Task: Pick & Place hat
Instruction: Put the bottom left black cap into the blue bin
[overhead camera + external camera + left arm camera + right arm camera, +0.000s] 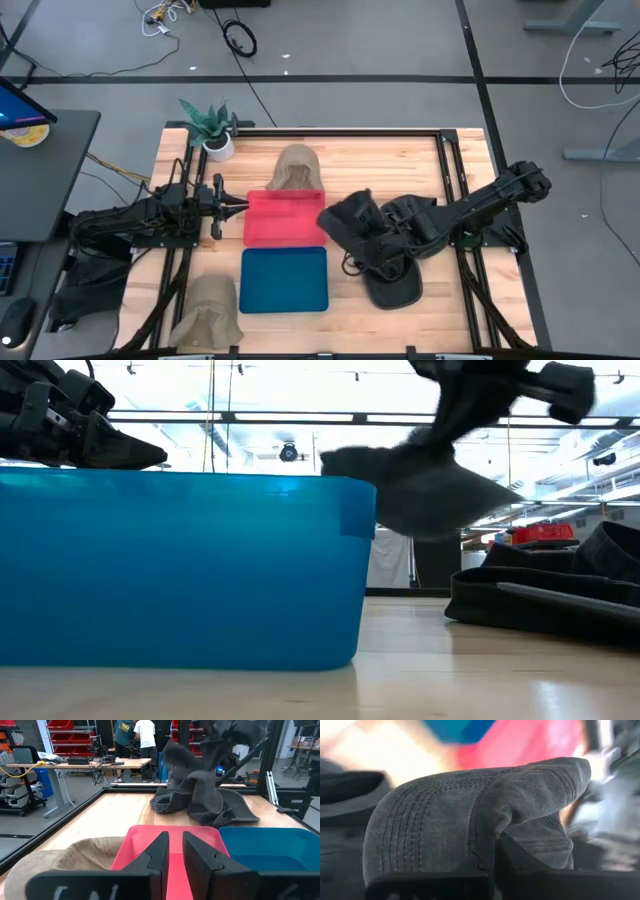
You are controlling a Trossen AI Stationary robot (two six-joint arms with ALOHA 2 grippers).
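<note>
A dark grey hat (352, 218) hangs in the air just right of the red tray (270, 232), with my right gripper (492, 847) shut on it. In the low view this hat (430, 490) floats above the tabletop, beside the blue tray (180, 570). More dark hats (395, 285) lie in a heap on the table under the right arm. My left gripper (172, 855) waits at the table's left, level and pointing at the red tray, its fingers a narrow gap apart with nothing between them. My right gripper pinches a bunched fold of the grey hat (490, 827) between its two fingers, where the crown meets the stitched brim (405, 845). The fingers slant down from the table's right side. The hat is lifted clear of the table and hangs below the gripper.
The blue tray (285, 280) stands in front of the red one. One tan hat (297, 168) lies at the red tray's far side, another (207, 312) at the near left corner. A potted plant (212, 130) stands at the far left. Black rails frame the table.
</note>
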